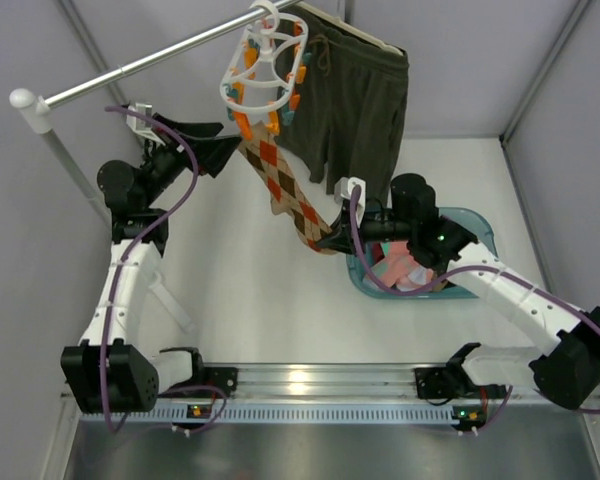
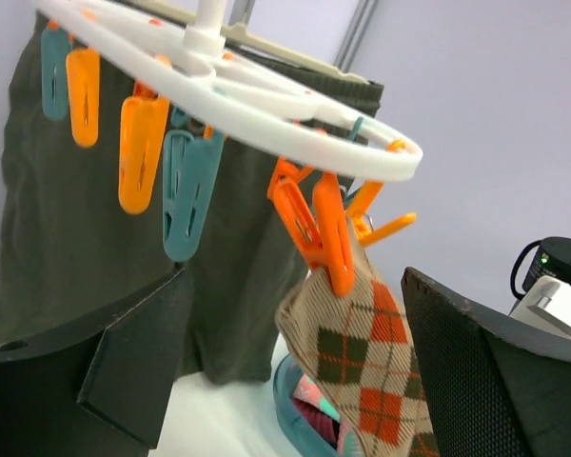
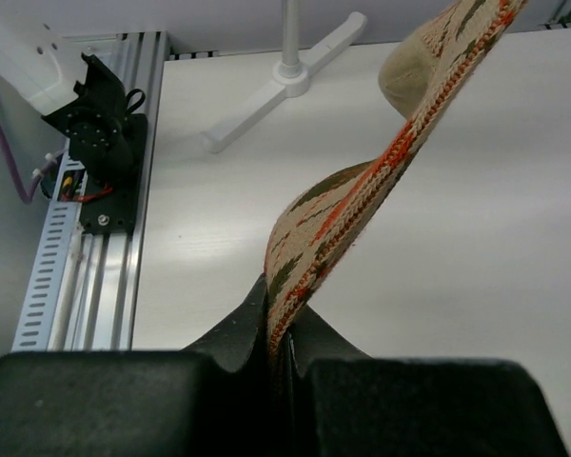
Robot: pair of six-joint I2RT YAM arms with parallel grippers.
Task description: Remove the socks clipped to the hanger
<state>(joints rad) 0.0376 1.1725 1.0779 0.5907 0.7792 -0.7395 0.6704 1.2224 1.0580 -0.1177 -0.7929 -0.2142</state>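
The white ring hanger [image 1: 263, 72] with orange and teal pegs hangs from the rail at the back. One brown-orange diamond sock [image 1: 285, 185] hangs from an orange peg [image 2: 325, 228] and stretches down to the right. My right gripper [image 1: 332, 238] is shut on the sock's lower end [image 3: 309, 243]. My left gripper [image 1: 220, 148] is open just left of the peg; in the left wrist view the sock's top [image 2: 362, 357] lies between its fingers [image 2: 138, 367], untouched. Other socks [image 1: 405, 272] lie in the teal basket.
Olive-green shorts [image 1: 355, 105] hang on a slim hanger behind the ring hanger. A teal basket [image 1: 485, 235] stands on the table at the right, under my right arm. A metal rail [image 1: 130, 72] on a white stand [image 3: 290, 67] crosses the back.
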